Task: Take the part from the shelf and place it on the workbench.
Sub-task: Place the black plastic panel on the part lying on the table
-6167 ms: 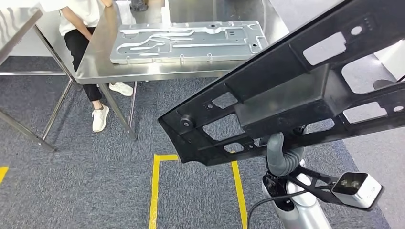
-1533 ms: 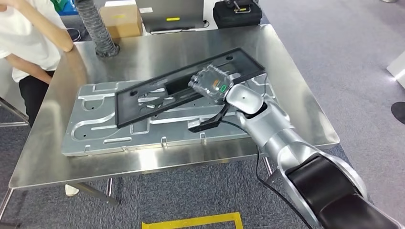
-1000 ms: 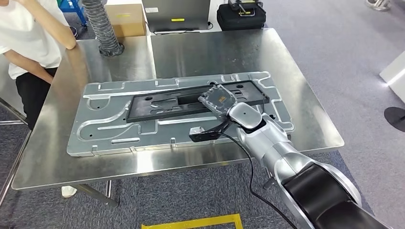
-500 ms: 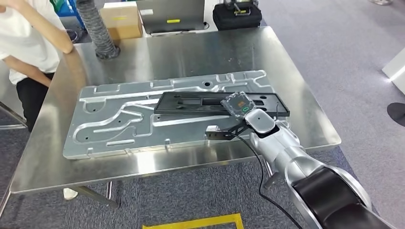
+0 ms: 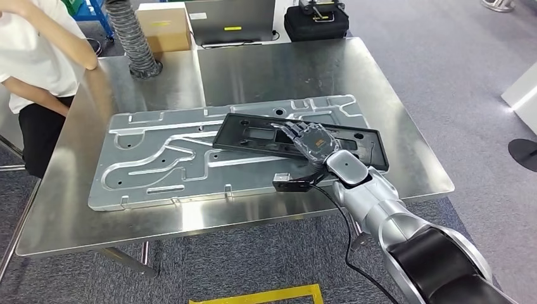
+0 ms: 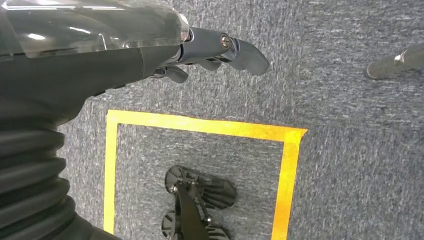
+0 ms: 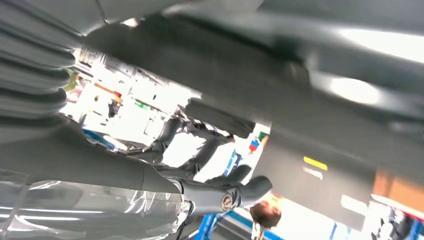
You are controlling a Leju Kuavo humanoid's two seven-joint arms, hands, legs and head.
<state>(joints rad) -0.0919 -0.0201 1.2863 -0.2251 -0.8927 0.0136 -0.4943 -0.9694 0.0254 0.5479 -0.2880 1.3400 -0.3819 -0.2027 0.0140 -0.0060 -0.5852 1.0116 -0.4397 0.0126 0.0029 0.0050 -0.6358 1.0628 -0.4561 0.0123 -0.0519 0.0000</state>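
Part (image 5: 253,134) now flat on the worktop (image 5: 411,171); right hand (image 5: 311,142) has let go, fingers spread, palm down. Placement looks done.

Steel workbench (image 5: 354,69) across centre of frame, polished top catching soft reflections, thin legs (image 5: 126,258) showing at lower left. Grey carpet floor (image 5: 456,76) at right and along bottom, crossed by yellow tape lines (image 5: 253,295) at bottom centre. Along upper edge: ribbed grey hose (image 5: 130,35), cardboard box (image 5: 163,28), black case (image 5: 315,22); at upper left, seated person in white top (image 5: 31,57).
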